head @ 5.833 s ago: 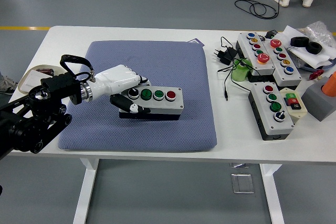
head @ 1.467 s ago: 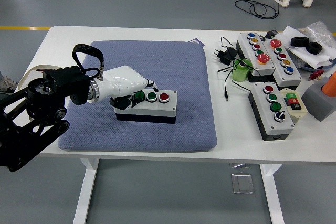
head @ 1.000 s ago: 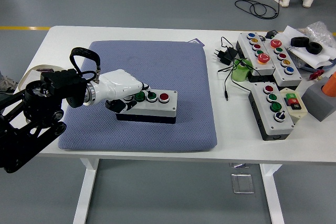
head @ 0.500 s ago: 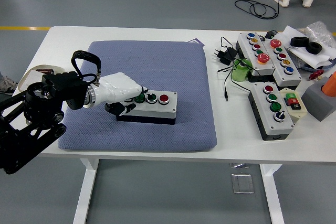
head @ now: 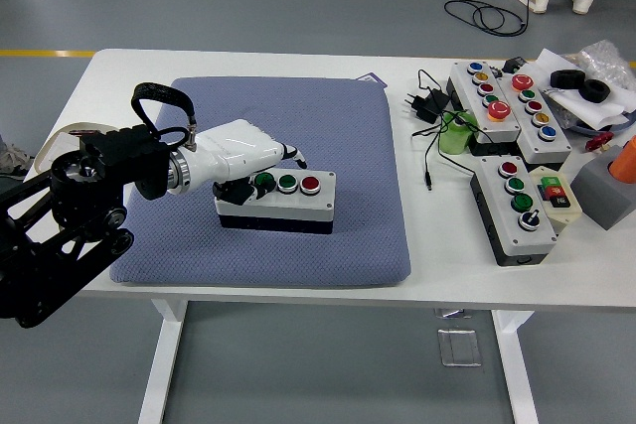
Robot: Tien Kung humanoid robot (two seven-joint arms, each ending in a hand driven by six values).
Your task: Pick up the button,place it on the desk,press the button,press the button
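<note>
The button box point(head: 276, 201) lies on the blue pad point(head: 298, 126) at about 7 o'clock from the table's point(head: 248, 62) middle, its green, green and red buttons facing up, the white left hand point(head: 241, 154) loosely curled over its 9 o'clock end, grasping nothing; no lettering is legible.

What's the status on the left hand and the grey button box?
Left white hand nearly closed, fingers over left end of grey three-button box, holding nothing. Box flat on blue-grey mat. Right hand not in view. Nothing in the way.
</note>
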